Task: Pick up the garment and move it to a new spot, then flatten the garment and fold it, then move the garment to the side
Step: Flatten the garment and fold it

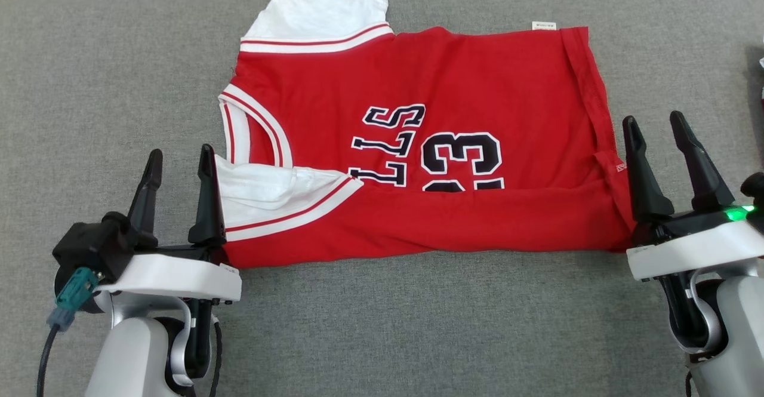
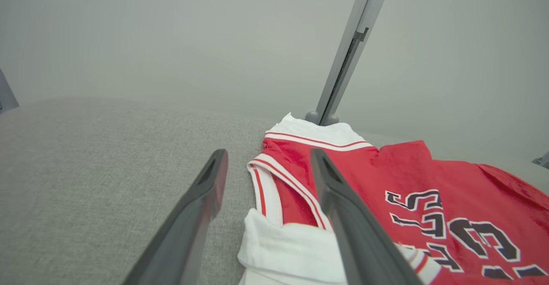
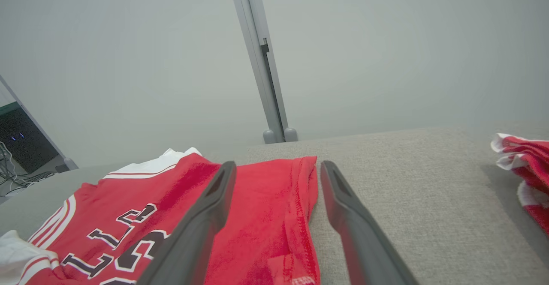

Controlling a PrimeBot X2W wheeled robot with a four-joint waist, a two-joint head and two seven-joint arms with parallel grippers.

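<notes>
my left gripper (image 1: 182,149) and right gripper (image 1: 653,116) hang released; jersey (image 1: 477,86) mid-frame looks light, limp: i'd pinch its lower corners.

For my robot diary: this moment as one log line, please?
jersey: near edge folded over | left fingers: open, collar end | right fingers: open, hem end

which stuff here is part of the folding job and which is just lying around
Job: red and white basketball jersey; left pincer and right pincer, both open.
Lying about: crumpled red and white cloth off to the robot's right; grey metal post behind.
</notes>
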